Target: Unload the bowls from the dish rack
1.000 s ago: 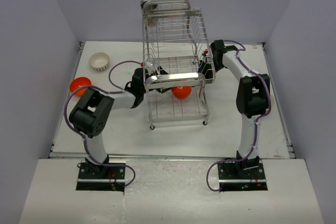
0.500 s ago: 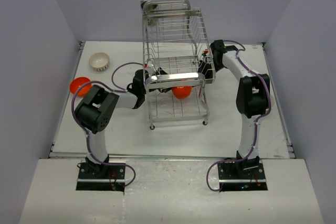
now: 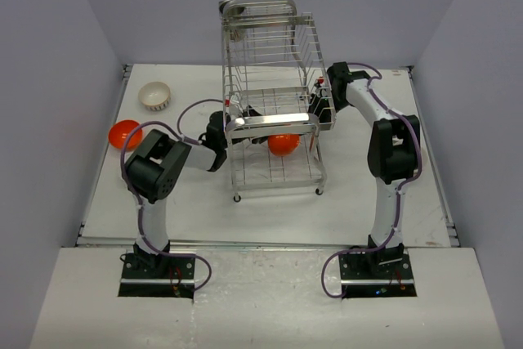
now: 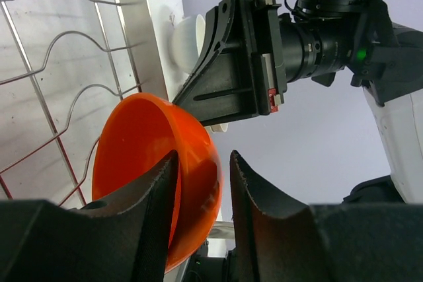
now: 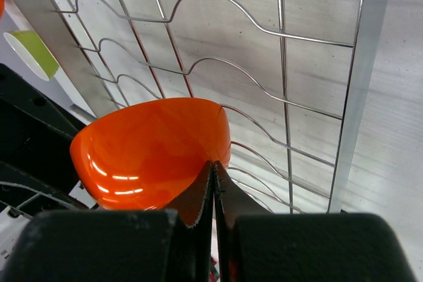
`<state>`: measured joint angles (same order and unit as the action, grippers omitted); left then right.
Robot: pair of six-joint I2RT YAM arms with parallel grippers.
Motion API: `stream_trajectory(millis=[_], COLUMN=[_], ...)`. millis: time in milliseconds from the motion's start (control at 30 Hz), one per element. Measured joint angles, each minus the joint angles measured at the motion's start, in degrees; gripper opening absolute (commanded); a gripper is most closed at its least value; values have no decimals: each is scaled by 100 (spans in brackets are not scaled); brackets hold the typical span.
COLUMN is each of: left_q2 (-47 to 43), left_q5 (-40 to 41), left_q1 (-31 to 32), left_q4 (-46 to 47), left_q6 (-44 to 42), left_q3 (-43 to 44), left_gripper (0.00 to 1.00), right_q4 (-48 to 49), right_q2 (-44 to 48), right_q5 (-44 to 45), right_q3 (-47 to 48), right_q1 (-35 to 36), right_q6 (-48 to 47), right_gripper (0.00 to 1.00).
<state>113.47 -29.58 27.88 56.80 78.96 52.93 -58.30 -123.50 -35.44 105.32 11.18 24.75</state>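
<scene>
From above, we see the dish rack [image 3: 274, 126] standing upright in the middle of the table [image 3: 270, 218], with 1 orange bowl [image 3: 283, 145] inside its lower tier, toward the right and just behind the shiny front bar. 2 more bowls sit on the table well to the left of the rack: a second orange bowl [image 3: 124, 131] near the left edge and a ribbed white bowl [image 3: 154, 96] farther back. The left arm [image 3: 176, 157] reaches into the rack from its left side and the right arm [image 3: 384, 145] from its right side. In the left wrist view, the left hand [image 4: 203, 158] has its 2 fingers [image 4: 149, 216] parted astride the orange bowl's wall, 1 finger toward the inside and 1 against the outside. We cannot tell whether they press on it. The wavy rack wires lie to the left, and the right hand [image 4: 198, 97] shows as a black body just beyond the bowl. In the right wrist view, the right hand has its fingers drawn together to a thin slit, with the tips at the outside of the orange bowl. The bowl is tilted on its side against the rack wires, its glossy outside facing the camera.
</scene>
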Motion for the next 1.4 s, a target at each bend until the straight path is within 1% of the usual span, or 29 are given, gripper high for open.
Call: stream_trajectory(millis=[100,200,300,400,467,500,633,733,1067,1333,1400], left_q2=[59,79,79,79,79,79,79,79,94,44,-85], left_q5=[-52,-136,-197,-247,-282,-310,-385,-433,-496,-531,-568], left_q1=[0,0,0,0,7,9,17,22,26,-35,-107], left_q4=[28,55,118,146,186,197,293,424,826,728,516], left_q6=[50,63,57,94,101,103,192,275,564,564,520], left_q3=[0,0,0,0,0,0,-4,-35,-120,-105,-103], left_gripper=[35,27,25,17,16,13,9,0,0,0,0], right_q4=[0,2,15,46,46,48,90,103,149,175,199], right_q2=[0,0,0,0,0,0,0,0,13,111,197], right_q5=[2,0,0,0,0,2,2,2,2,-2,-4], right_q3=[0,-2,-11,-57,-81,-90,-186,-291,-367,-389,-426], right_q1=[0,0,0,0,0,0,0,0,0,0,0], right_q6=[0,0,2,4,4,4,4,7,13,33,52], right_gripper=[0,0,0,0,0,0,0,0,0,0,0])
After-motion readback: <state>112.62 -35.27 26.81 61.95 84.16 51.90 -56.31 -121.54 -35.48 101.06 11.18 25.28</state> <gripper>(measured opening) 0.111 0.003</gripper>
